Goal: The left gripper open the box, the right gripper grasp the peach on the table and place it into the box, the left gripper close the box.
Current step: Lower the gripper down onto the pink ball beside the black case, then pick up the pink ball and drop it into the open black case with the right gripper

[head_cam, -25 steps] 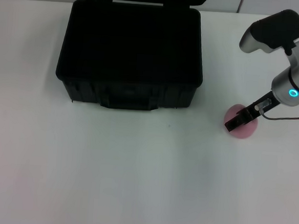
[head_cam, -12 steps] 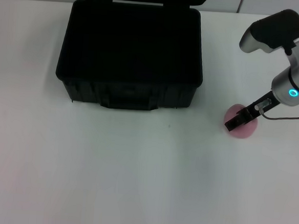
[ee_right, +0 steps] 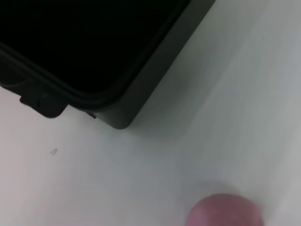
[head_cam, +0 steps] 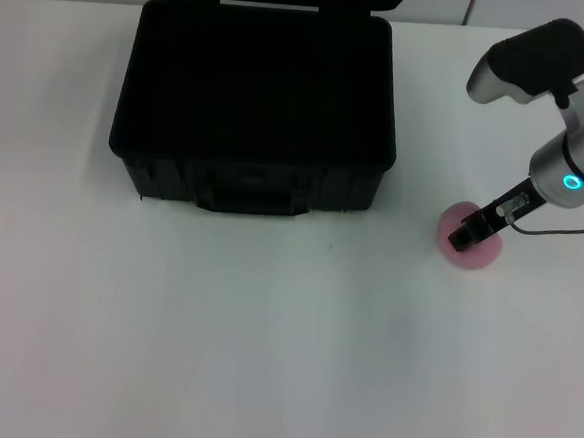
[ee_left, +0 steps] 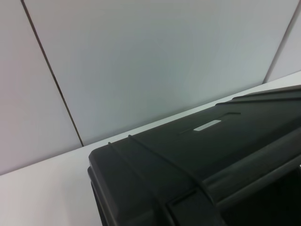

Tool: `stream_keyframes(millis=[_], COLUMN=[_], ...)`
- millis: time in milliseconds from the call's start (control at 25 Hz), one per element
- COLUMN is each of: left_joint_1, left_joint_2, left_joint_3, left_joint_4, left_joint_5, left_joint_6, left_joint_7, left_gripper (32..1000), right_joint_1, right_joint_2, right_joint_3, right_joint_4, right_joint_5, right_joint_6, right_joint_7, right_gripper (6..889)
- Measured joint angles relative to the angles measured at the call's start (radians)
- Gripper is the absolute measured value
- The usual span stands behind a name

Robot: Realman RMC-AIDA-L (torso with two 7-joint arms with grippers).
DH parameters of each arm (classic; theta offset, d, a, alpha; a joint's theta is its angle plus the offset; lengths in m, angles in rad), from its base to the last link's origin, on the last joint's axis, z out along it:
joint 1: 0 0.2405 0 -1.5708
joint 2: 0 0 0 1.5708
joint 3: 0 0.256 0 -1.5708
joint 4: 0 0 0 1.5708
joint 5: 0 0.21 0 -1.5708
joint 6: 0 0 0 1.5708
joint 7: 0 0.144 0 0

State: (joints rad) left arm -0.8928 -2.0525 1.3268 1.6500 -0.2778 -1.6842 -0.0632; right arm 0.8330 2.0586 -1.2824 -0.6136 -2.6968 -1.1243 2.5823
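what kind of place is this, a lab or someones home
Most likely a lab or test bench rather than a home: a bare white table, plain pale wall panels behind it, and only staged items, an open black box and a peach under the right gripper.

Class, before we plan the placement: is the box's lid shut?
No: the box stands open, its dark interior exposed.

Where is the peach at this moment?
In the head view the peach sits on the white table on the robot's right, off the open box's front right corner, with the right claw directly over it.
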Motion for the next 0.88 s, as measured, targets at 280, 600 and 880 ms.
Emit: stream_keyframes(millis=[280, 600, 880], left_joint_1=[0.000, 0.000, 0.004], left_joint_2=[0.0000, 0.0000, 0.0012], left_joint_3=[0.000, 0.000, 0.000], left_joint_4=[-0.001, -0.004, -0.003], left_joint_5=[0.000, 0.000, 0.000], left_joint_6=[0.000, 0.000, 0.000], left_joint_7=[0.001, 0.002, 0.007], left_gripper=[383, 384, 384], right_joint_1=[0.000, 0.000, 0.000], right_joint_2=[0.000, 0.000, -0.004], right_joint_3=[0.000, 0.000, 0.005], right_joint_4=[0.000, 0.000, -0.021], right_joint_5=[0.000, 0.000, 0.001], right_joint_6=[-0.002, -0.009, -0.036], right_joint_7=[0.003, 0.003, 0.002], right_gripper=[334, 187, 127])
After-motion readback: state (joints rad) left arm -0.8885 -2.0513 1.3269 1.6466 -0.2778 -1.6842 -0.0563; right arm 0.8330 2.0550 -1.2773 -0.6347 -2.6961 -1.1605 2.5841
